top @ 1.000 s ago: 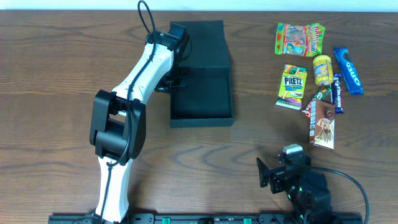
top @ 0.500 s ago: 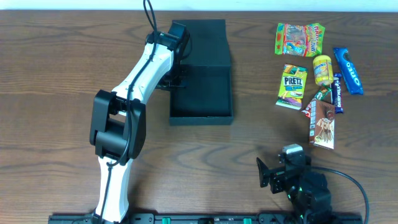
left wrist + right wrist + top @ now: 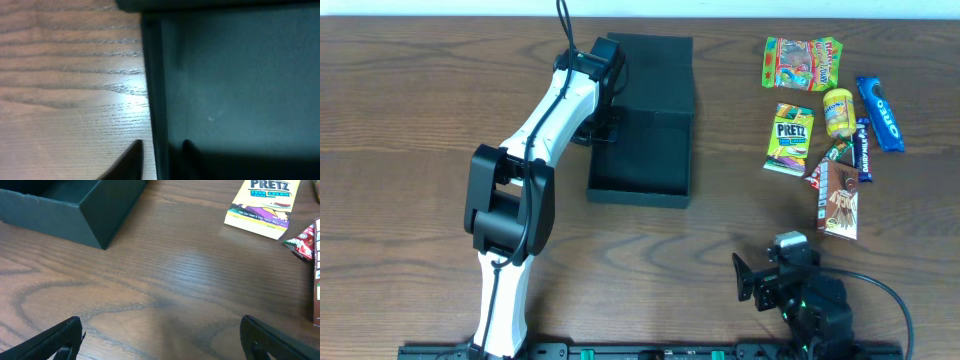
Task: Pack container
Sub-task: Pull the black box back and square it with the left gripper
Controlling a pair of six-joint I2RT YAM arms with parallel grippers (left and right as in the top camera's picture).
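Note:
The container (image 3: 642, 150) is a dark teal-black box lying open at the table's middle back, its flap lid (image 3: 652, 68) folded away at the far end. My left gripper (image 3: 606, 122) is shut on the container's left wall. In the left wrist view its jaws (image 3: 161, 149) straddle that wall (image 3: 152, 75), one finger outside and one inside. My right gripper (image 3: 744, 278) is open and empty low over the front of the table, well apart from the container. In the right wrist view its jaws (image 3: 162, 337) frame bare wood, with the container's corner (image 3: 65, 205) at top left.
Snack packets lie at the back right: a gummy bag (image 3: 802, 62), a Pretz pack (image 3: 790, 138) that also shows in the right wrist view (image 3: 262, 205), a yellow snack (image 3: 837, 110), a blue Oreo pack (image 3: 880, 113), a dark blue bar (image 3: 863, 150), a brown packet (image 3: 840, 200).
The container has turned slightly in my left gripper's hold: its near end shifted left and its far end shifted right. The right arm has not moved.

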